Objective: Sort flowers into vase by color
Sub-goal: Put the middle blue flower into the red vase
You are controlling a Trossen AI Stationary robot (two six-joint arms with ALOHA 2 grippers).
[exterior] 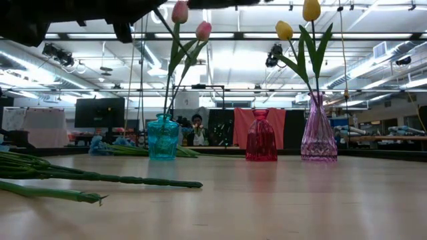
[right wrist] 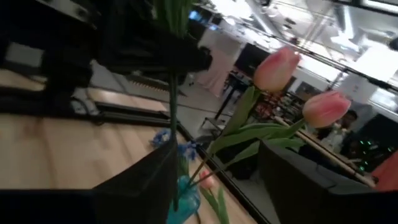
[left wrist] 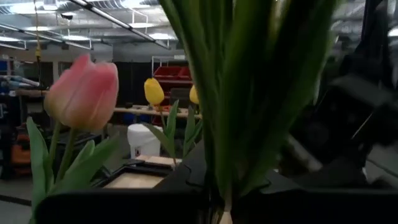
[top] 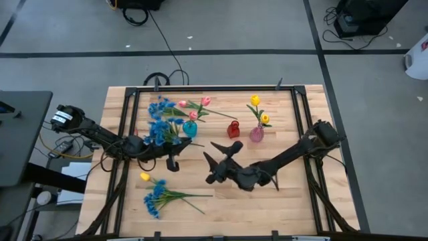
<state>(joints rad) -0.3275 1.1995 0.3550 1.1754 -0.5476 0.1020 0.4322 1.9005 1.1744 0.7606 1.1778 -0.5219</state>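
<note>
My left gripper [top: 175, 161] is shut on a bushy spray of blue blossoms [top: 158, 130], raised above the table beside the teal vase [top: 190, 128]. That vase holds two pink tulips [exterior: 180, 12]. The spray's thin lower stem [right wrist: 174, 130] hangs down toward the teal vase [right wrist: 182, 205]; whether it is inside, I cannot tell. My right gripper [top: 217, 162] is open at mid-table, right of the left gripper, and touches nothing. The red vase [exterior: 260, 137] stands empty. The pink vase [exterior: 318, 130] holds two yellow tulips [exterior: 311, 9]. My left gripper [left wrist: 224, 208] pinches the spray's bundled green stems [left wrist: 233, 155] between its two fingers, coming level from the table's left. The leafy part rises above the fingers and one thin stem hangs below them. The spray is lifted clear of the table.
More blue sprays [top: 160, 107] and a pink tulip [top: 182, 104] lie near the far edge, behind the teal vase. A yellow tulip [top: 144, 177] and a blue spray [top: 157, 197] lie near the near-left edge, stems [exterior: 100, 179] on the wood. A black frame [top: 294, 90] borders the table.
</note>
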